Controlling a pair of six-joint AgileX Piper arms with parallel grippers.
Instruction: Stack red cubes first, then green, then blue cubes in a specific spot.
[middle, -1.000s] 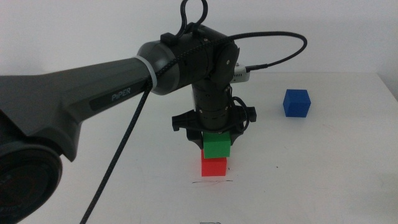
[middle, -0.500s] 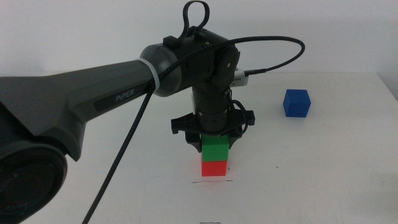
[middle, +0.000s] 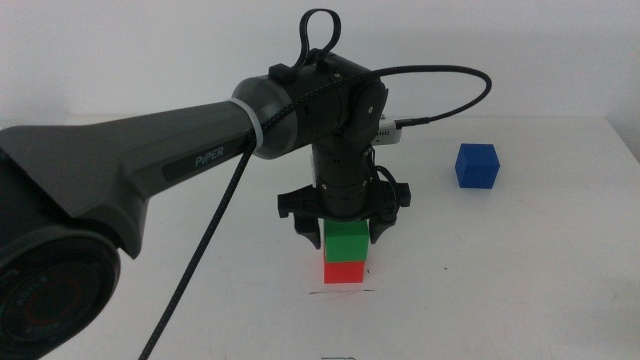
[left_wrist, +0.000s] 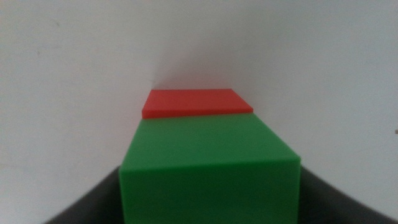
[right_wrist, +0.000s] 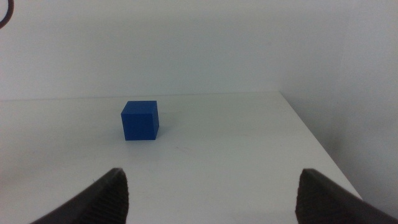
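Green cube rests on red cube; left gripper fingers spread beside it. Right gripper gapes wide. Next: fetch blue cube.

Covering the upper rear of the small solid green cube in the middle view: the left gripper, its fingertips not clearly separable from the dark body. Filling the left wrist view, the same green cube, running off the lower edge, blurred, hiding most of the small bright red cube under it. Showing only as two dark tips cut by the edge: the right gripper. Too small to read: a dark mark at the white bench's near edge.
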